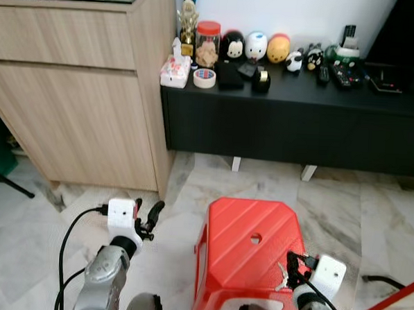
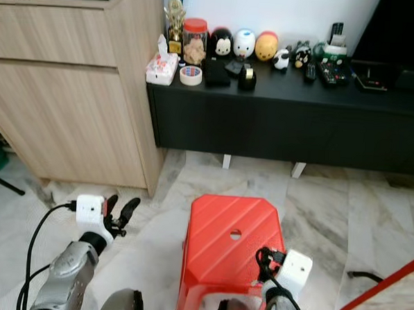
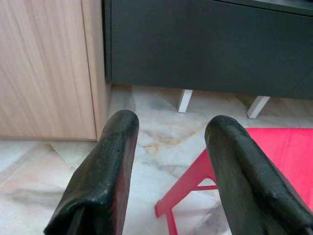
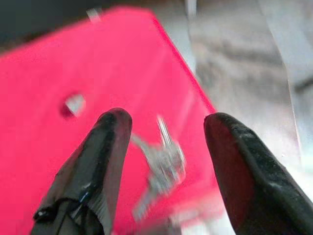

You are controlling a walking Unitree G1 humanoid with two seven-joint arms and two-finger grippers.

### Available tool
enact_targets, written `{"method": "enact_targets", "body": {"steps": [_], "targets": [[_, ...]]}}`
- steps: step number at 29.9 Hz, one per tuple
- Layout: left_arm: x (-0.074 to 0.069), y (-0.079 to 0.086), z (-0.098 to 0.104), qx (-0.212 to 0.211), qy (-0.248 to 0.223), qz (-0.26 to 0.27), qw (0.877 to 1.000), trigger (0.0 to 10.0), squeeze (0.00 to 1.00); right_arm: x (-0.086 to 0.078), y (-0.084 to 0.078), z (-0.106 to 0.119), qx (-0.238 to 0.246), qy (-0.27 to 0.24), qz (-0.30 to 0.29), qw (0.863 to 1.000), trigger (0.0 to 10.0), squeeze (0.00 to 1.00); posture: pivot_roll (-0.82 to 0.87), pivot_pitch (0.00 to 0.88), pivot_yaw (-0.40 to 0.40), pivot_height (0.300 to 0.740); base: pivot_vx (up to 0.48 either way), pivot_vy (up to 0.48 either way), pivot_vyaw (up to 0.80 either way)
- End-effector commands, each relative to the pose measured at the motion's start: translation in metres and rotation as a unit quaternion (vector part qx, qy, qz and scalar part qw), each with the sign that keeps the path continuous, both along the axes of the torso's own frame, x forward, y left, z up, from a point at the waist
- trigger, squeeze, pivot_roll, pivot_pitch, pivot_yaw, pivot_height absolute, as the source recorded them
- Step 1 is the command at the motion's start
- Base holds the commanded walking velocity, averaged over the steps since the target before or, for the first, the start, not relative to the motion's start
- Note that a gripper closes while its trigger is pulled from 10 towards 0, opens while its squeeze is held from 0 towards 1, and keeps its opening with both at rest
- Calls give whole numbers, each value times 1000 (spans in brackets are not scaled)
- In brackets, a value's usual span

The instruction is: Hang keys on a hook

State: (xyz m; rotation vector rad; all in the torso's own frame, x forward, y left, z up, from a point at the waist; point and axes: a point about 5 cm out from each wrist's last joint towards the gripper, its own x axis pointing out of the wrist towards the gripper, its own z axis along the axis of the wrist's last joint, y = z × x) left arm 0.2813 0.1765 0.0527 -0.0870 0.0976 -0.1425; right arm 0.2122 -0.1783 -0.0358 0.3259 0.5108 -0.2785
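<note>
The keys (image 4: 164, 169) lie on the top of the red stool (image 1: 251, 244), near its right front corner, a small silvery bunch that is blurred in the right wrist view. The right claw (image 4: 166, 147) hovers just above them with its two black fingers apart, one on each side of the bunch, touching nothing as far as the blur allows one to tell. That straddling pose suits a pick from above: judged from this, the step in hand is the grasp, and the hanging itself is not yet begun. No hook can be made out.

The left claw (image 3: 171, 166) is held out over the marble floor (image 1: 191, 189) to the left of the stool, its fingers also spread and empty; it looks like it is simply kept out of the way beside the wooden cabinet (image 1: 78, 93).

Beyond the stool stands a low black desk (image 1: 299, 125) against the wall, carrying a row of round character figures (image 1: 256, 46), a red-lidded jar (image 1: 207, 44), a roll of tape (image 1: 205, 78), a tissue pack (image 1: 175, 71) and some remote controls (image 1: 343, 74) at the right. No brand, label or writing is legible on any of these at this size
</note>
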Motion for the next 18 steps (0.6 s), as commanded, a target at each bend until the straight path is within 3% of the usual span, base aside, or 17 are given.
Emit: {"method": "enact_targets", "body": {"steps": [1,12,13,15,16,18], "targets": [[-1,-1,-2,2,5,-5,1000,10000,0,-1,2,-4,13,12,-1,1000,10000,973,4,53,-43,626,0,0,0],[-2,0,-2,8,7,-5,1000,10000,0,5,6,-14,61,38,-10,997,10000,1000,12,65,-39,626,0,0,0],[-2,-1,-3,8,8,-5,1000,10000,0,4,6,-17,67,46,-13,997,10000,322,16,65,-39,626,0,0,0],[-2,-1,-3,8,8,-5,1000,10000,0,4,6,-19,71,50,-15,996,10000,322,16,65,-39,626,0,0,0],[-2,-1,-3,9,8,-6,1000,10000,0,3,7,-20,73,53,-16,996,10000,0,20,65,-39,626,0,0,0],[-2,-1,-3,9,8,-5,1000,10000,0,4,7,-20,75,55,-16,996,10000,0,20,65,-39,626,0,0,0]]}}
